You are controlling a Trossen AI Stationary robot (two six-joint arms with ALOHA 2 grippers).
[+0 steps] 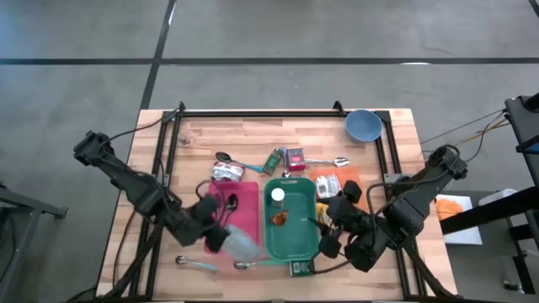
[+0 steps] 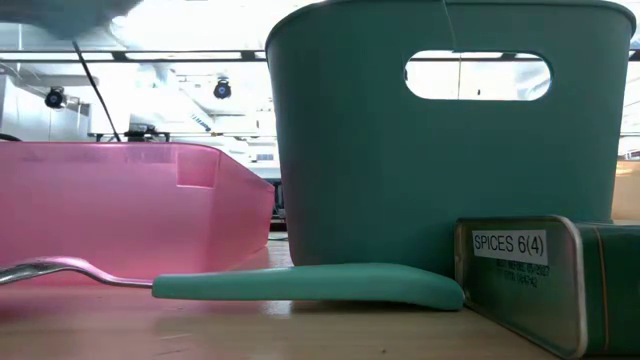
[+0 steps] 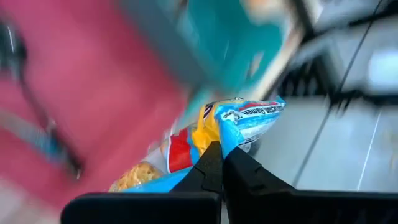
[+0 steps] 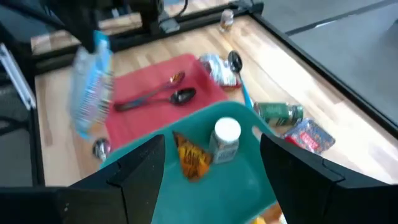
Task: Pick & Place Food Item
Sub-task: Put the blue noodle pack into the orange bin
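Note:
A blue, yellow and red food packet (image 3: 244, 114) hangs in the air over the near right corner of the pink bin (image 1: 244, 202), with my left gripper (image 3: 221, 148) shut on it. The right wrist view shows the same packet (image 4: 91, 87) dangling beside the pink bin. Right of the pink bin stands the green bin (image 1: 290, 244), holding a white-lidded jar (image 4: 225, 139) and an orange packet (image 4: 191, 158). My right gripper (image 4: 211, 142) is open above the green bin's right side and holds nothing. My left gripper pinches one end of the packet (image 3: 225, 129) between its two shut fingers. The fingers slant downward from the table's left side. The packet hangs below them, lifted clear of the table and the bins.
Two dark spoons (image 4: 155, 96) lie in the pink bin. A silver packet (image 1: 226, 172), a green can (image 1: 274, 161), a red packet (image 1: 295, 157), a spoon (image 1: 333, 162) and a blue bowl (image 1: 364, 124) lie farther back. A spice tin (image 2: 520, 275) and a green-handled spoon (image 2: 300, 285) sit at the near edge.

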